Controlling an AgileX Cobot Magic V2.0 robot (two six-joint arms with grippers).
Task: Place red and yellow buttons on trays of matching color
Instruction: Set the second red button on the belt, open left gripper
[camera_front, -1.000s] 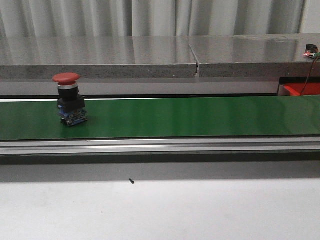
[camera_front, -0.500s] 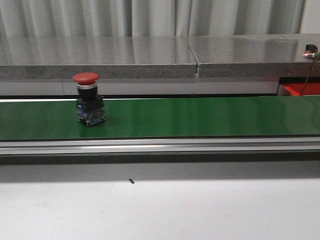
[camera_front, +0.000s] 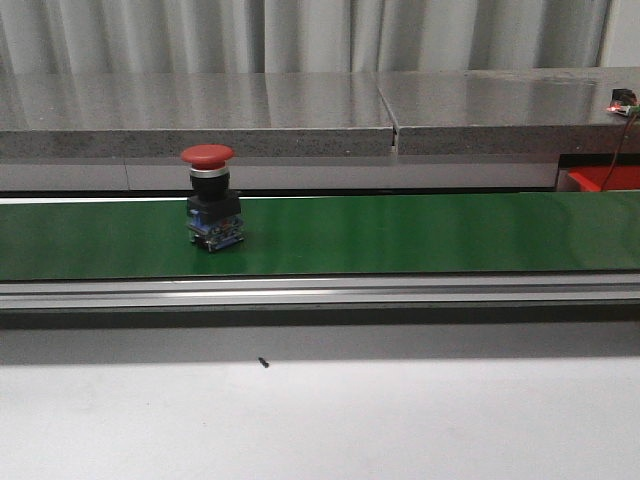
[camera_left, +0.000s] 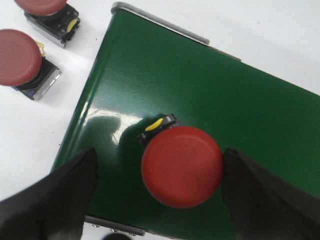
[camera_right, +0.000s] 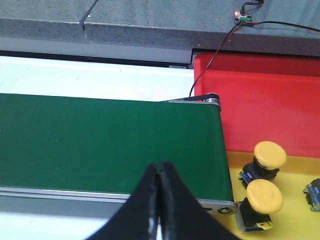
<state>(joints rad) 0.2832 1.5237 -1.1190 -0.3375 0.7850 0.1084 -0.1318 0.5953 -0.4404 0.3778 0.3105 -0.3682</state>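
The green conveyor belt (camera_front: 400, 235) runs left to right across the counter (camera_front: 320, 420), and the red tray (camera_right: 270, 100) with the yellow tray (camera_right: 280, 200) sit at its right end, two yellow buttons (camera_right: 264, 197) already standing on the yellow one; the red button (camera_front: 210, 200) stands on the left part of the belt, well apart from both trays; the main risk, as I judge it, is timing: if the belt is carrying the button, a late or off-centre closing could clip the cap rim and topple it or knock it off the belt's near edge; a second risk is that it rides to the right end and drops onto the wrong tray; the button stands upright, its long axis vertical, the mushroom cap facing up and the dark contact block down on the belt; the left gripper (camera_left: 160, 200) hangs over it with jaws spread wide, one on each side of the cap, touching nothing; the right gripper (camera_right: 159, 200) hovers over the right end of the belt, its jaws pressed together and empty; two more red buttons (camera_left: 20, 57) rest on the counter beyond the belt's left end
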